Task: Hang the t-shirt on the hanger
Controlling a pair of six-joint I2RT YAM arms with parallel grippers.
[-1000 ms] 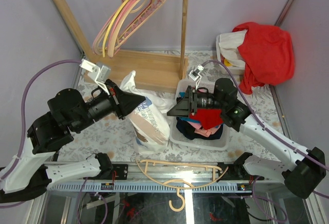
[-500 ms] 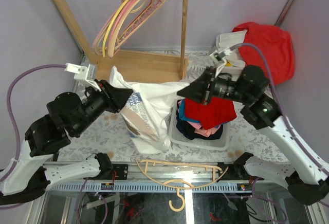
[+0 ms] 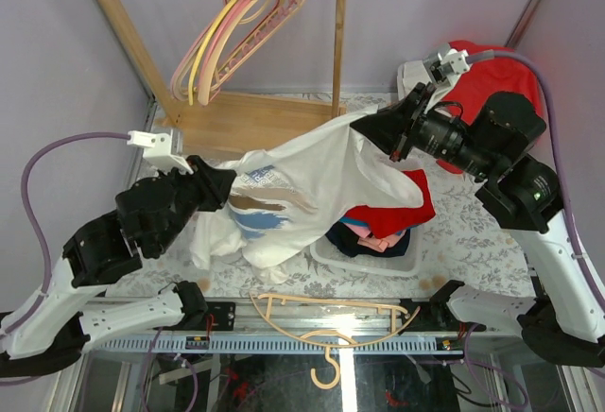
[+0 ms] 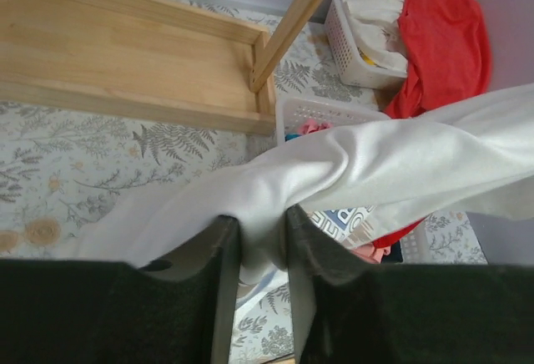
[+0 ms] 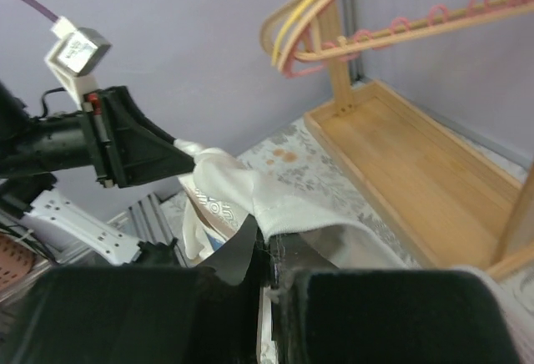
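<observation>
We have the t-shirt (image 3: 302,176) up off the bench (image 3: 463,232), strung in the air between the two arms. The left gripper (image 3: 225,189) has its jaws drawn in to a narrow gap on a bunched fold of white cloth, and in the left wrist view the fabric fills that gap. The right gripper (image 3: 367,128) has its jaws pinched fully together on a thin edge of the shirt. It is higher and further back, above the white bin (image 3: 373,259) of red and navy clothes. Between the two grips the shirt hangs as a sagging band. Its bluish print faces up near the left arm and the loose remainder droops toward the bench beside the bin.

The hanger (image 3: 312,300) lies flat at the near edge of the bench, between the arm bases, with its hook on the arms' side. It is well apart from the shirt and neither gripper touches it. The wooden rack (image 3: 274,124) with pink and yellow hangers stands at the back.

We judge the task to be at an early stage. The shirt is lifted and partly spread, but none of it is on the hanger yet. We still have to find an opening in the shirt, bring shirt and hanger together, and work the hanger's shoulders inside. Both grippers are occupied, so we expect one must let go of the shirt before the hanger can be handled. We cannot tell which part of the shirt each grip has.
</observation>
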